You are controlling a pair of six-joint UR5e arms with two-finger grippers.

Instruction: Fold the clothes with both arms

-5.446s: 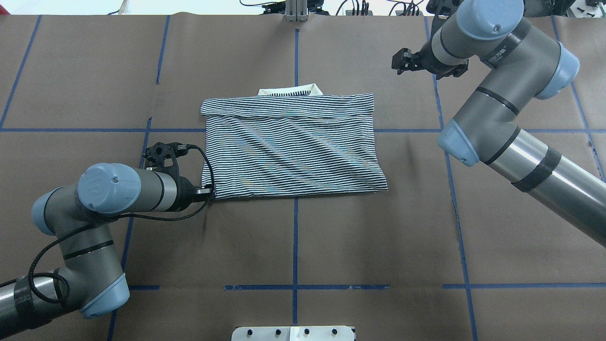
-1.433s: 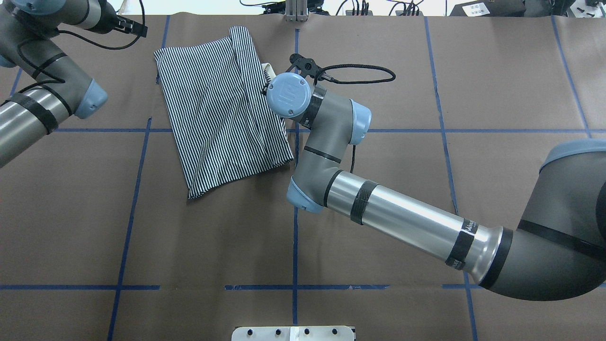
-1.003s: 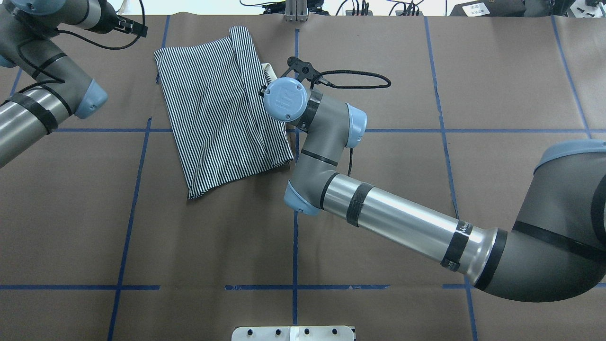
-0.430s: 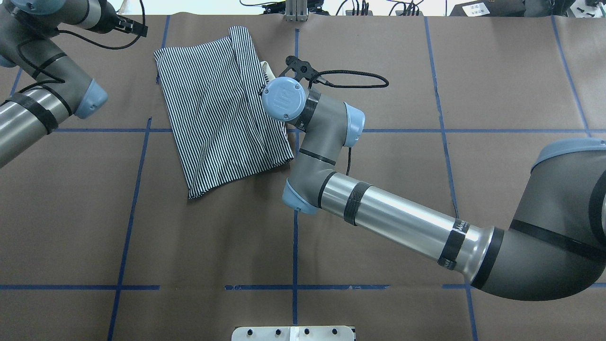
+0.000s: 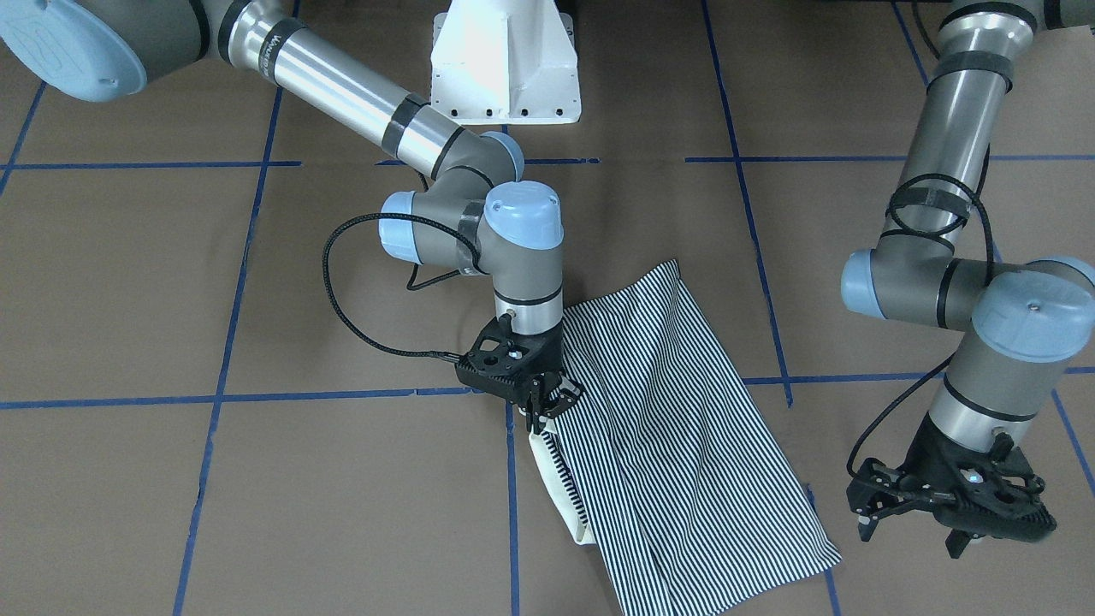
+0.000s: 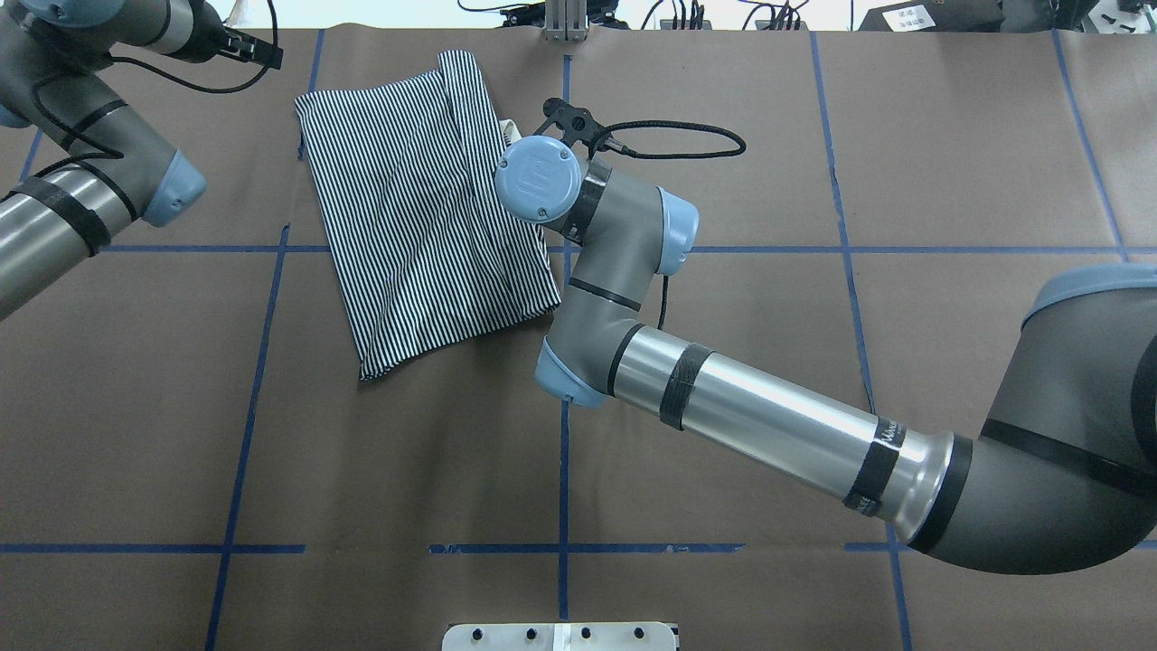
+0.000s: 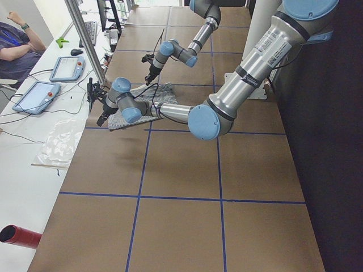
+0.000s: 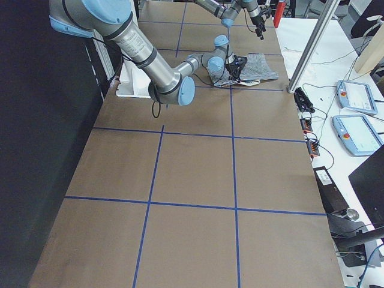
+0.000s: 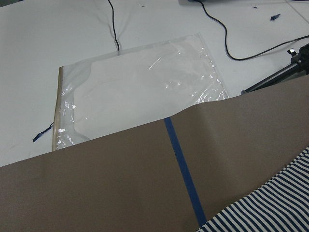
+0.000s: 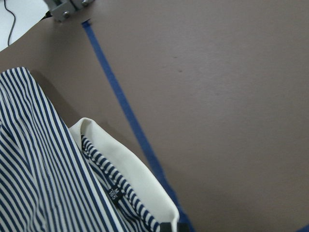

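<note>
Since the shirt [image 6: 425, 208] lies as a flat, folded oblong, askew on the far left of the table [image 6: 723, 362], the step in hand is judged a late fold or a squaring-up. No sleeve shows. Right gripper [image 5: 541, 411]: low at the shirt's long edge, just by the collar [image 10: 140, 179]; its fingers are closed, pinching cloth. Left gripper [image 5: 911, 530]: fingers apart, empty, raised just beside the shirt's far corner. Next move, as judged, calls for keeping a firm pinch through every layer at that edge, with the left gripper staying clear while the right drags the shirt straight. Cloth: thin, limp knit in fine navy-and-white stripes with faint creases. Collar: plain cream, stiffer, curled upward. Table: matt brown paper marked with blue tape [image 6: 563, 470] lines.
</note>
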